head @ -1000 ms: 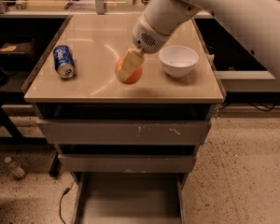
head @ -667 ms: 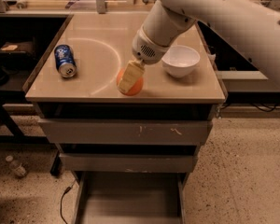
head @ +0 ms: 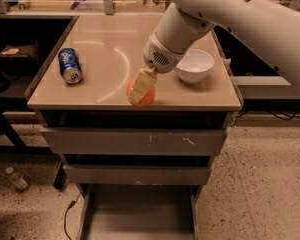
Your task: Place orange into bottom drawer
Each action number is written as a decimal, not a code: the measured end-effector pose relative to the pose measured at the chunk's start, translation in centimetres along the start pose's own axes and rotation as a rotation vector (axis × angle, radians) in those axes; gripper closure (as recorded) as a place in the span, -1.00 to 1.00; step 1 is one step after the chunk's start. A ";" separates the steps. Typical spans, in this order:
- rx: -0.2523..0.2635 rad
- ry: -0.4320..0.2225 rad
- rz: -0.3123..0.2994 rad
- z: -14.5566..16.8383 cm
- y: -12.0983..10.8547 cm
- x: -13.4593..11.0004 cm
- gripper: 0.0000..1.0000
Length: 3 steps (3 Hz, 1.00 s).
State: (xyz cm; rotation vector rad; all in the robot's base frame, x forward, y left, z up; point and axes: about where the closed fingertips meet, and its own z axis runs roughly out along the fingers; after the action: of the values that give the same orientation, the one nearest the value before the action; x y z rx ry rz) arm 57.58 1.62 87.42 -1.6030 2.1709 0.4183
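1. Orange [head: 150,98] sits at frame centre, over the front edge of the tan table top [head: 110,54]. Whether it touches the surface can't be told.
2. Gripper [head: 141,95] is right on the orange. One pale finger [head: 140,85] lies across its front and orange skin shows on both sides of it, so the fingers are pinching the fruit.
3. White arm [head: 230,14] comes in from the upper right, angled down-left to the gripper.
4. White bowl [head: 194,65] stands upright just right of the gripper, apart from the orange.
5. Blue soda can [head: 70,65] lies on its side at the left of the table top, well apart.
6. Top drawer front [head: 135,141] and middle drawer front [head: 137,175] below the table are closed and scratched.
7. Bottom drawer [head: 140,216] is pulled out at the lower centre, with bare grey floor showing, below the orange in the frame.
8. Small bottle [head: 16,179] lies on the speckled floor at lower left.
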 end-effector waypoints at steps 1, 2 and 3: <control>-0.026 -0.014 0.073 0.0 3.4 2.0 1.00; -0.077 -0.027 0.167 1.5 7.3 5.8 1.00; -0.147 -0.047 0.252 3.8 10.3 9.2 1.00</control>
State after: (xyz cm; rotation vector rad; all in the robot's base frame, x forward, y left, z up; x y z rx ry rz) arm 45.95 -1.26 79.63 -1.3779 2.3614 0.6992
